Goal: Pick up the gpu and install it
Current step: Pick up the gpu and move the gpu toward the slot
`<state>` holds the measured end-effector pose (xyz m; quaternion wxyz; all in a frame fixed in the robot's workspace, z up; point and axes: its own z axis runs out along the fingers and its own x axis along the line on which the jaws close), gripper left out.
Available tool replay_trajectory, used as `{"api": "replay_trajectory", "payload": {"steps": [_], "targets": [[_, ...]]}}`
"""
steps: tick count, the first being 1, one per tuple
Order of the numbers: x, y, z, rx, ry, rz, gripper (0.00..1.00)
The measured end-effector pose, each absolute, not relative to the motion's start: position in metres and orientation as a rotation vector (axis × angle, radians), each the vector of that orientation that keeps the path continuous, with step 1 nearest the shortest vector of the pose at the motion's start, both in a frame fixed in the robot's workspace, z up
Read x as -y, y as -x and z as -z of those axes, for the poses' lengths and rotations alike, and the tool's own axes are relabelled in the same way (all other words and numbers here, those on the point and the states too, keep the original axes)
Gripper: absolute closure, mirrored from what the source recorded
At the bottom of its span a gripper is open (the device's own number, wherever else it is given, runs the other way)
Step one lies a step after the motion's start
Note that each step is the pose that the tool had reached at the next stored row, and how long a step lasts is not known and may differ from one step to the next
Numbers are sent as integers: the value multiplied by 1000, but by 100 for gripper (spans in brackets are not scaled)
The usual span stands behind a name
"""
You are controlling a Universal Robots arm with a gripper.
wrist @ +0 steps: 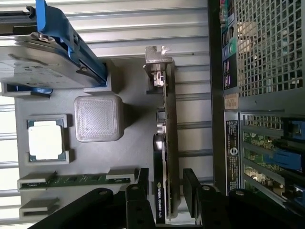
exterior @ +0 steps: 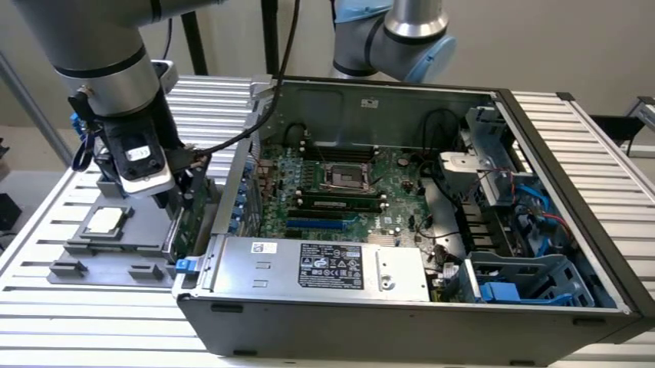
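End effector [wrist: 166, 174] is hovering w/ fingers apart, straddling thin green-and-black rectangular gpu card [wrist: 169, 119]. The card is standing on edge in grey plastic tray [exterior: 113, 257], left-centre of exterior frame, beside open dark PC case [exterior: 409, 326].

You work in robotics lab: slatted aluminium counter [exterior: 92, 314], industrial arm [exterior: 103, 54], second arm [exterior: 394, 38], opened computer case [exterior: 409, 322] with bare motherboard [exterior: 348, 192], grey jig [exterior: 138, 241] holding loose components.
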<state>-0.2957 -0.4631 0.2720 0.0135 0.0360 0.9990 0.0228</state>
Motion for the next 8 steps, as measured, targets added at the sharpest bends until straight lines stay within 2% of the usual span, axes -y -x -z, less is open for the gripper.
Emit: {"api": "replay_trajectory", "payload": {"steps": [8], "targets": [[461, 300, -261, -3104, -113, -82, 58]]}}
